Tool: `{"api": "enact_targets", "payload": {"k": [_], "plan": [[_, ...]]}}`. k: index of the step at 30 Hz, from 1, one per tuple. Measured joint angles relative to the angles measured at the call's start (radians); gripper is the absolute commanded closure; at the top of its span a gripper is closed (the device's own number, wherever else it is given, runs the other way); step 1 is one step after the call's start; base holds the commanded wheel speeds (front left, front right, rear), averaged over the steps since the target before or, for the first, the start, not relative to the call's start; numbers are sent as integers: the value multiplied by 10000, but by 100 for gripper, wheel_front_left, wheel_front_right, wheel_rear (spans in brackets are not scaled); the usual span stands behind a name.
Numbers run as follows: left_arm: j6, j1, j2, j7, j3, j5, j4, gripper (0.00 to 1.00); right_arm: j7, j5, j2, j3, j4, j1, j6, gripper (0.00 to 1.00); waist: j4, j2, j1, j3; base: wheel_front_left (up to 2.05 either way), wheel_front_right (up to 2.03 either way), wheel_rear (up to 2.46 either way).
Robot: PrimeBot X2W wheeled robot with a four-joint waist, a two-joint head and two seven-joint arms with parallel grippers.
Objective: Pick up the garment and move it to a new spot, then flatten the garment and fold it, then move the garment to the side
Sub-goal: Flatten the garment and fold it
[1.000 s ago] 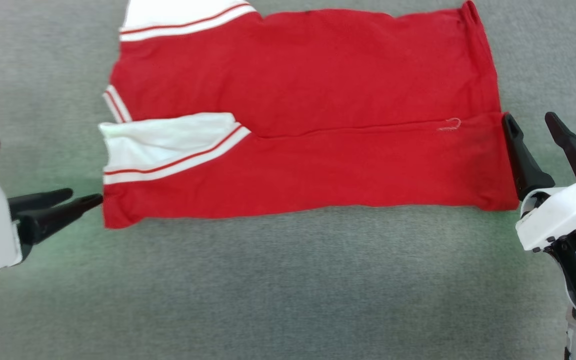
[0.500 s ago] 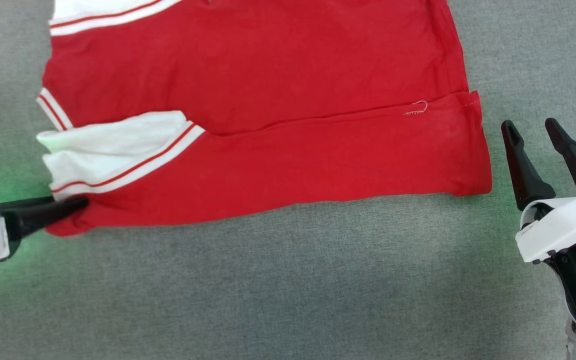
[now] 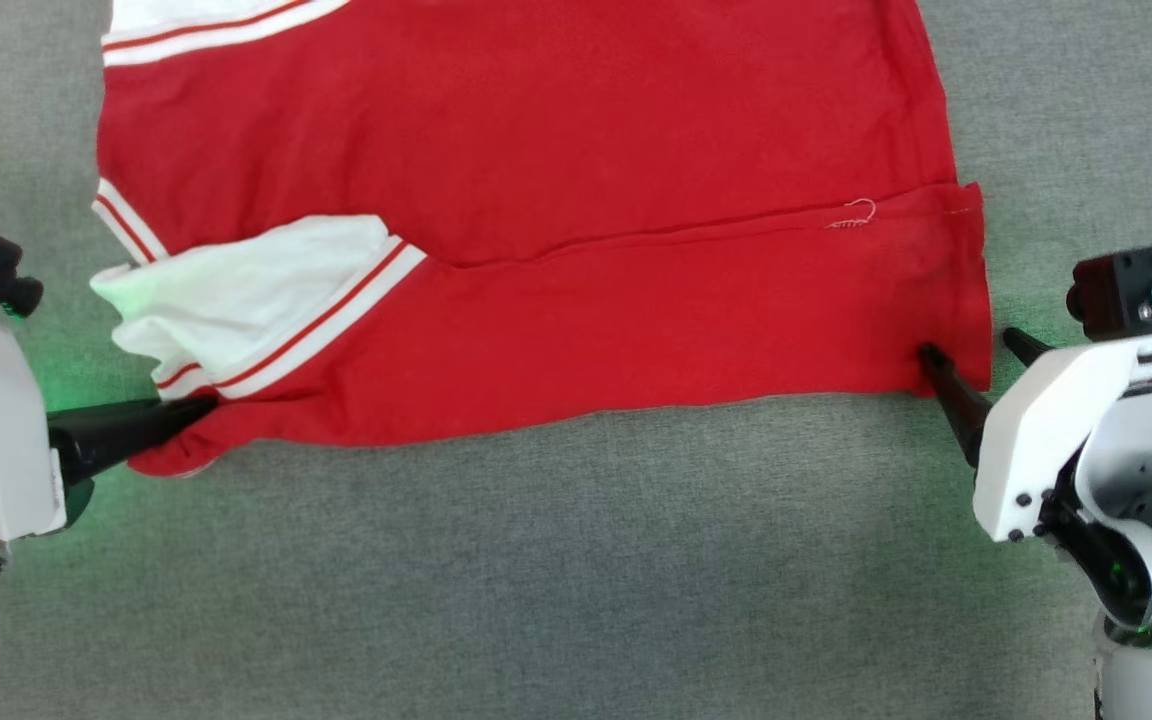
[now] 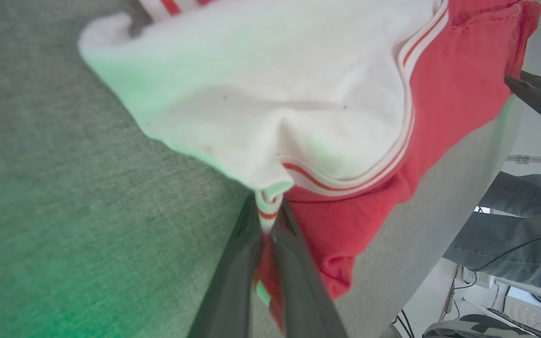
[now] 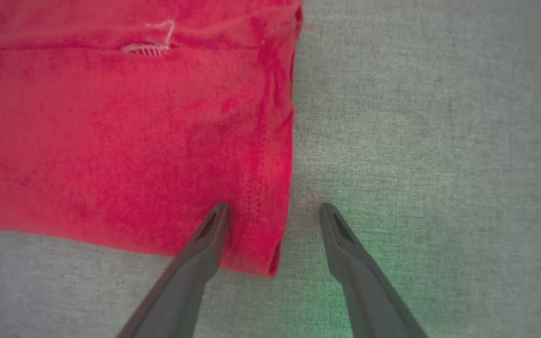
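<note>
Left gripper (image 3: 204,406) reaches in low, pinched tight on near-left corner of garment (image 3: 576,140); right gripper (image 5: 274,209) splayed, straddling the near-right corner. One garment, lying flat on grey surface (image 3: 536,560); two grippers.

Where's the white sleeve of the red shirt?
In the head view the white sleeve lies at the left end of the garment, just above the left gripper, which pinches the cloth by its striped trim.

Flat red garment (image 3: 576,130), white sleeves
</note>
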Motion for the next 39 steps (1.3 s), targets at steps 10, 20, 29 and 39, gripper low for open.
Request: {"api": "enact_targets", "payload": {"k": [10,20,29,39], "plan": [[0,280,-265,-81,349,130,-322,100,1106,182,-6,-211,-27,-476,0,100,311,0,0,36,0,0,0],[0,1790,644,-874,1120,-313,-1570,100,1889,157,0,-201,-1269,471,0,100,347,0,0,-526,0,0,0],[0,3457,1461,-1515,1396,-198,-3246,100,2759,221,-27,-309,-2650,1727,0,100,526,0,0,-836,0,0,0],[0,4610,1894,-2211,1716,100,-4067,53,2995,529,-142,-677,-3127,2299,0,68,583,0,0,-925,0,0,0]]}}
